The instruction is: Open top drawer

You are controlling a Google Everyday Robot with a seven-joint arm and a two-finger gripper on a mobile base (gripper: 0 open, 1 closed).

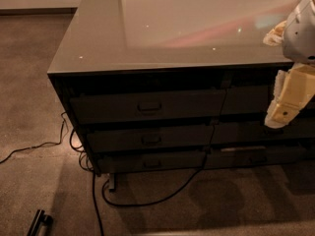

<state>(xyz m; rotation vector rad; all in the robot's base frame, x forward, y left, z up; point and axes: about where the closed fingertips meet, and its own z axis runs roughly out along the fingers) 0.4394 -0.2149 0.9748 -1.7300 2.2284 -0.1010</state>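
Evidently the top drawer [147, 107] sits shut at the left under the glossy countertop [187, 28], its handle [149, 106] untouched, since the gripper [279, 113] hangs well to the right before the neighbouring drawers [246, 100]; it is spread open. A black cable [170, 196] loops below the lower drawers [150, 139], likely no obstacle.

Hand [284, 104] sat at the right edge, partly cut off by the frame and covering part of the right-hand drawers [246, 98]. Table [197, 23] cropped at top and right. Top drawer [123, 109]: inside hidden behind its front.
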